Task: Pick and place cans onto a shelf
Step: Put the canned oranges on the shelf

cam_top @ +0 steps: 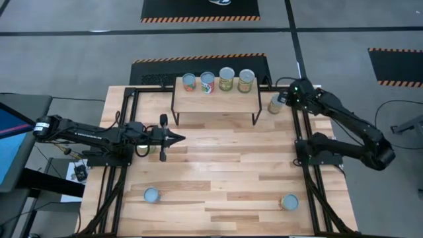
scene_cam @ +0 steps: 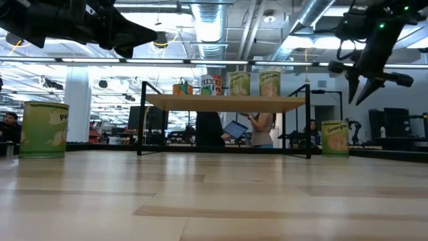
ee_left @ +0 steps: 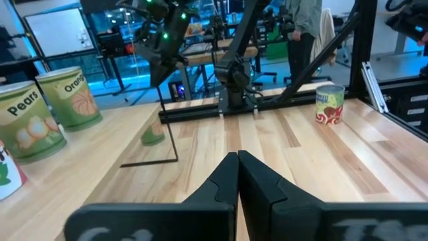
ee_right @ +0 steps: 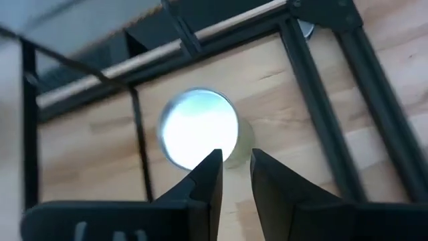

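Note:
The shelf (cam_top: 215, 100) stands at the table's far middle with several cans along its far edge, among them one (cam_top: 227, 79) and another (cam_top: 246, 80), upright on their bases. One more can (cam_top: 276, 104) stands on the table just right of the shelf. My right gripper (scene_cam: 364, 90) hangs open above this can (scene_cam: 335, 138), fingers pointing down and clear of it; its silvery lid (ee_right: 198, 127) shows beyond the fingertips of the right gripper (ee_right: 232, 164). My left gripper (cam_top: 178, 138) is shut with nothing in it, held level over the table's left middle, pointing right.
Two more cans stand on the table near the front edge, one at the left (cam_top: 152, 194) and one at the right (cam_top: 289, 201). Black frame rails (cam_top: 305, 125) run along both table sides. People are in the room beyond the table.

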Controlling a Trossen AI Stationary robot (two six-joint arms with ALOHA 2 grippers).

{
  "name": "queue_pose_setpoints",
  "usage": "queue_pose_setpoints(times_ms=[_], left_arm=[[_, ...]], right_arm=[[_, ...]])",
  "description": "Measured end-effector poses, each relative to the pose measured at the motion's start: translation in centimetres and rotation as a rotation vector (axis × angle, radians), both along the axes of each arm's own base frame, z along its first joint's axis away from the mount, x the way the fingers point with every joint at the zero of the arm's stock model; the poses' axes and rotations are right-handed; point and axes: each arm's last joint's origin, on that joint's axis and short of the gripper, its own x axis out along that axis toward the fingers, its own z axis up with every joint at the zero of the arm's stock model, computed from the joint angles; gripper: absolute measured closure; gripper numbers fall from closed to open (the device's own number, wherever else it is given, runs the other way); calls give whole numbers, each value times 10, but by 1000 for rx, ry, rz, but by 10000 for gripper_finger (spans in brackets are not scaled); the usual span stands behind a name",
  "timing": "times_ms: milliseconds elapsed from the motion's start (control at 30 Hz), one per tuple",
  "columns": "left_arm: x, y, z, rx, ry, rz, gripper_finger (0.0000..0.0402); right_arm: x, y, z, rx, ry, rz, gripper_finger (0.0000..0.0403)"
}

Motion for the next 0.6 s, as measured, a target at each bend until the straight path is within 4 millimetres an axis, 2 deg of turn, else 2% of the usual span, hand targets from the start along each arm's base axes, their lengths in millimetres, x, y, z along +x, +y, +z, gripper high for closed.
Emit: queue_pose_setpoints(times_ms=[267,433,600], left_arm=[[0,0,-3,2,30,0,401],[0,0,-2,37,26,2,401],[0,0,-2,46,25,2,401]], right_arm=[[-5,18,-8,89,410,502,311],[8,23,-11,83,426,668,309],[22,24,-19,125,448,763,260]])
